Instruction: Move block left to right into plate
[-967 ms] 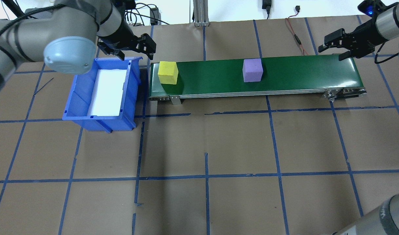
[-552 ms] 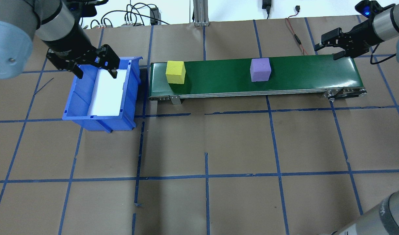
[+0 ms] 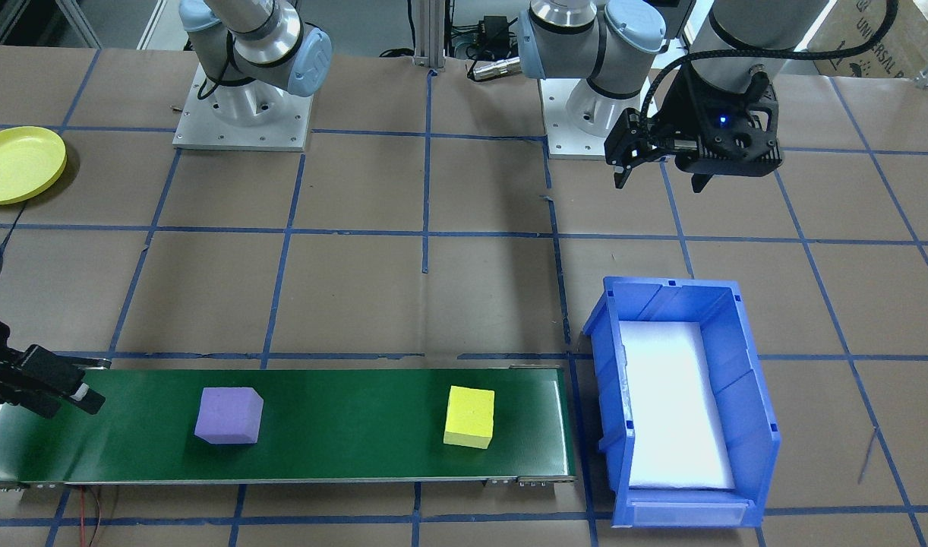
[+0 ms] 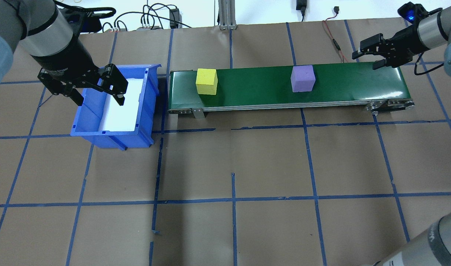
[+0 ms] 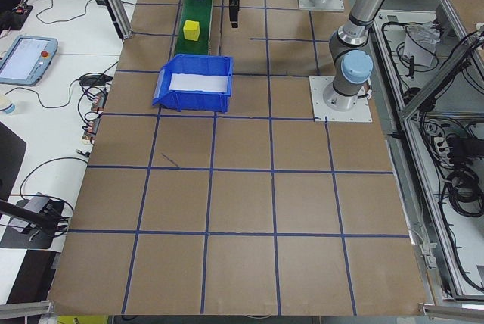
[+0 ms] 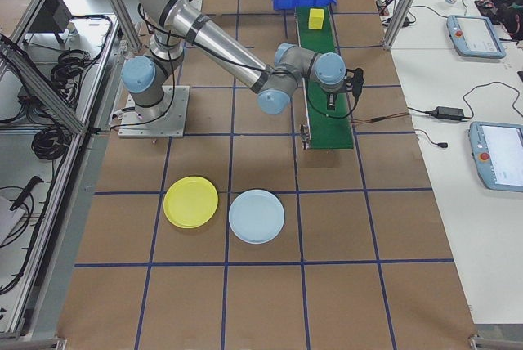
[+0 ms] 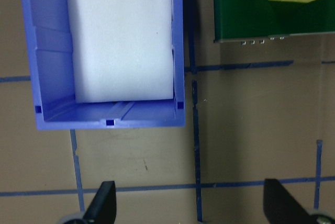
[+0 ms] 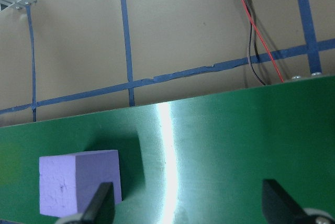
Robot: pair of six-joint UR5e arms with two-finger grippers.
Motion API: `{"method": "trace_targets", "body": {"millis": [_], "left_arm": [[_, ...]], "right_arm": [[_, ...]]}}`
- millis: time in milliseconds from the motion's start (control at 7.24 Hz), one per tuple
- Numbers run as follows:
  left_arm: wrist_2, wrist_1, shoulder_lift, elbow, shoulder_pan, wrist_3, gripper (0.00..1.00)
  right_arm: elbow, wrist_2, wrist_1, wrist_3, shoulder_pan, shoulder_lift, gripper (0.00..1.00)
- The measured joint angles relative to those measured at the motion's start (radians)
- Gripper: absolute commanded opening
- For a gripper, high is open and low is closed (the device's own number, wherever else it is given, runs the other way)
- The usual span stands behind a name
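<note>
I am waiting at the belt's end: my right tool hangs wide open over the green belt, the purple block near; next, close on it, then carry it to a plate

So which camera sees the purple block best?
The front-facing view: the purple block sits whole and unblocked on the green belt. The overhead view shows it clearly too, the right wrist camera cuts off its bottom, the left side view shows it tiny, my right arm hides it in the right side view, and the left wrist camera misses it.
</note>
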Motion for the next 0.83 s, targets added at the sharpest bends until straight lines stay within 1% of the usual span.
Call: {"method": "trace_targets", "body": {"millis": [829], "left_arm": [[0.002,0.002,0.004,0.003,0.004,0.011,1.00]], "right_arm": [[0.008,0.001,-0.002,0.001,0.010,0.009,1.00]]}}
